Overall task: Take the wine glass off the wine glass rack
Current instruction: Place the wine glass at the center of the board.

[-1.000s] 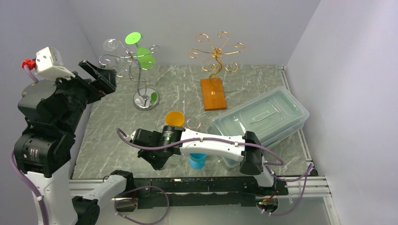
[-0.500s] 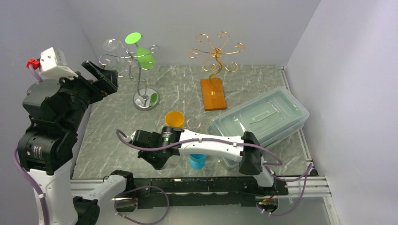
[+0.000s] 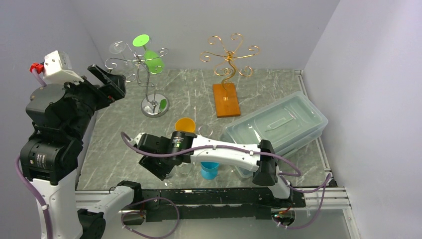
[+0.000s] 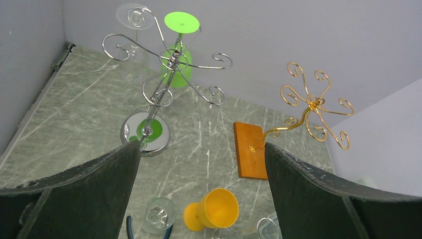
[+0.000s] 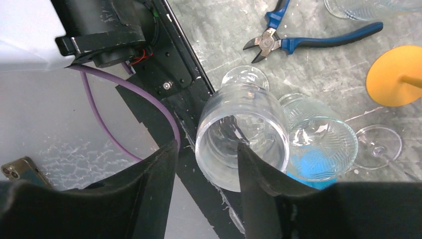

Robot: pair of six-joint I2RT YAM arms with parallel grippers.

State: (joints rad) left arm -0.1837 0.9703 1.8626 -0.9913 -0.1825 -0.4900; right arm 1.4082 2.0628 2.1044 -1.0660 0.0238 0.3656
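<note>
Left wrist view: left fingers (image 4: 201, 149) are hanging wide open, well short of the silver rack (image 4: 130, 132), where the green wine glass (image 4: 180, 77) is dangling upside down beside a clear glass (image 4: 134, 15). I'm guessing a sideways pull is risking tipping the rack or clipping that clear one. The right fingers (image 5: 208, 147) are flanking a stemmed glass (image 5: 224, 124); can't tell if they're gripping.
</note>
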